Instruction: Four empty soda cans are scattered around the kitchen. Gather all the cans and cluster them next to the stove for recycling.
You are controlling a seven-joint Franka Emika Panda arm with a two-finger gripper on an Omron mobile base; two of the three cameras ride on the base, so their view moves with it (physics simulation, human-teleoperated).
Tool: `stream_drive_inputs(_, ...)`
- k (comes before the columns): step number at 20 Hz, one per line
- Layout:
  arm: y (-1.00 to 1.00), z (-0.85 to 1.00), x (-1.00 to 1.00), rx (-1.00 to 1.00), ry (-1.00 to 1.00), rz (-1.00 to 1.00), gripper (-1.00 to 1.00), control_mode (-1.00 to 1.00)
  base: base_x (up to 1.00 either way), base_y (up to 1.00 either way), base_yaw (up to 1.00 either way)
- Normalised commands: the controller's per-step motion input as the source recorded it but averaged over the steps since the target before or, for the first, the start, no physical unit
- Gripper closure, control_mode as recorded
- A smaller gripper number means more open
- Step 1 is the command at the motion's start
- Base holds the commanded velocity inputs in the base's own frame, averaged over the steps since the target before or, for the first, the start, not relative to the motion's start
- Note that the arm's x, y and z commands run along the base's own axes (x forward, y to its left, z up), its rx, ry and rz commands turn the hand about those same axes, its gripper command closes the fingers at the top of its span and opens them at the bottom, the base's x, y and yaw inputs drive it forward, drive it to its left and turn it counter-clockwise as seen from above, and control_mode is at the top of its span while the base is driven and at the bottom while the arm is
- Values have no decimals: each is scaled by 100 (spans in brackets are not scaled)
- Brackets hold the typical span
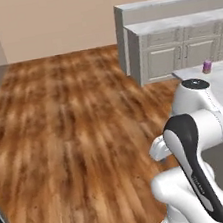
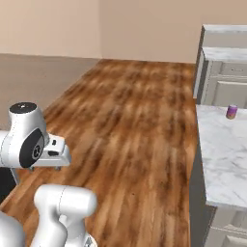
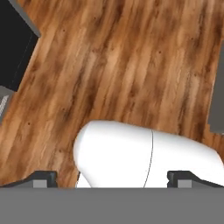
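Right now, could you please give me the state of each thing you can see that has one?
purple soda can: upright on the marble counter, standing alone, not held.
cabinet doors: all shut.
gripper: open, fingers wide apart, nothing between them, facing the wood floor.
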Motion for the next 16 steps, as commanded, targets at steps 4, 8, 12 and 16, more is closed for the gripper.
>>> stream_drive_inputs(4,0,0,0,0,0,0,-100,100,100,96,-63)
stream_drive_inputs(8,0,0,0,0,0,0,-100,100,99,87,-70)
stream_drive_inputs(12,0,0,0,0,0,0,-100,100,93,81,-73)
stream_drive_inputs(16,0,0,0,0,0,0,-100,100,83,75,-76)
